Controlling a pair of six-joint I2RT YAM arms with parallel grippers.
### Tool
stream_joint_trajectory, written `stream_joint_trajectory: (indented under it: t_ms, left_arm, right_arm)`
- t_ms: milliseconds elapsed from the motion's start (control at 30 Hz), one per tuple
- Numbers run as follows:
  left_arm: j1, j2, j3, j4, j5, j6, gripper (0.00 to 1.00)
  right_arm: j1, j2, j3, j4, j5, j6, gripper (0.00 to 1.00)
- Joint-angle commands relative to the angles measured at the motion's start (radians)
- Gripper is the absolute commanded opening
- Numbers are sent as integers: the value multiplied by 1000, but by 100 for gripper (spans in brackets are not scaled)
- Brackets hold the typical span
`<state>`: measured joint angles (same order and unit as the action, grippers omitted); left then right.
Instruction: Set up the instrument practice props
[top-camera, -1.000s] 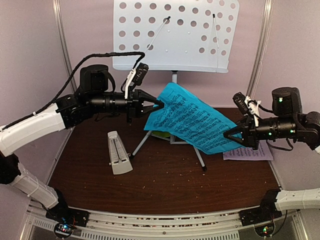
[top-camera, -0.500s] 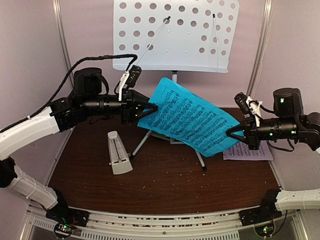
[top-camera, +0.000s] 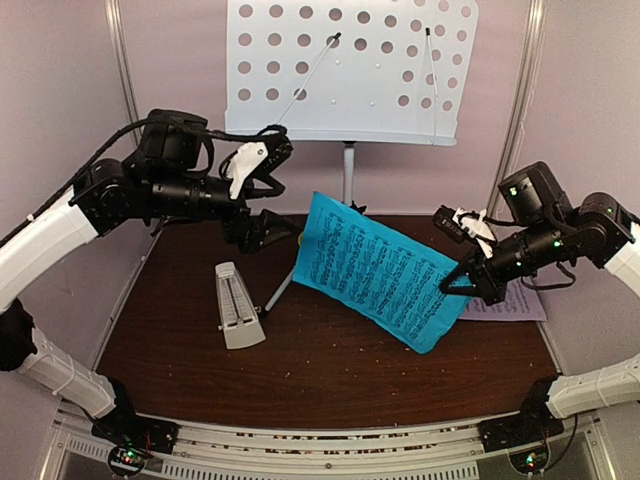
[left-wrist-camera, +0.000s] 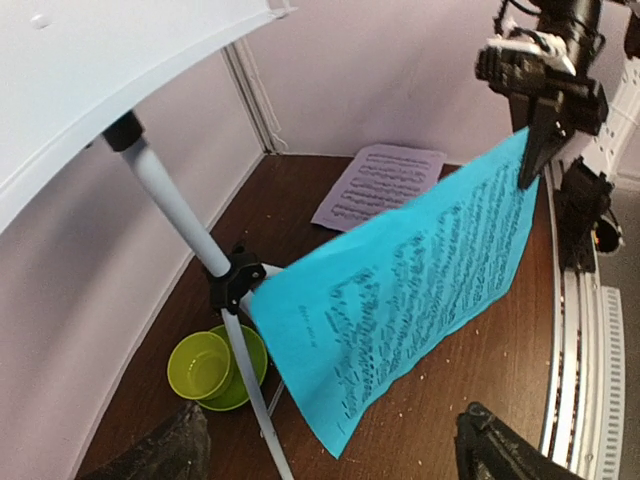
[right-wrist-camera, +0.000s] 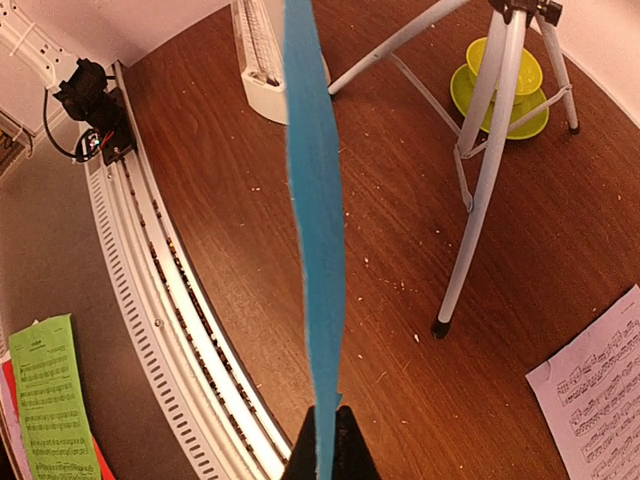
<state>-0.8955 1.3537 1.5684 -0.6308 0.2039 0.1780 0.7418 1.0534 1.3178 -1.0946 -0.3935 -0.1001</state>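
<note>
The left pincer (top-camera: 272, 230), having released the blue music sheet (top-camera: 380, 275), is gaping apart; the right pincer (top-camera: 462, 284) is clamping the sheet's edge.

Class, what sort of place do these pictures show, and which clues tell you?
Probably a robot test cell staged for music practice: robot arms, a music stand, a metronome.
</note>
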Motion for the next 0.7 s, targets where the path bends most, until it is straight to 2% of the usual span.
stream_joint_trajectory:
  t_ms: [0,167,300,667]
  left_arm:
    - [-79,82,93,-121,-44,173,88]
    - [-109,170,184,-134,37,244,88]
    - [-123,203,248,-156,41,309,89]
    - [-153,301,315,-247,89,436,92]
  right_arm:
    - [22,19,76,-61,-47,-31,0]
    - [76,67,121,-102,-32,-56,0]
    - [131,106,145,-138,12,-66,0]
    - [266,210,237,-215,121,-81,0]
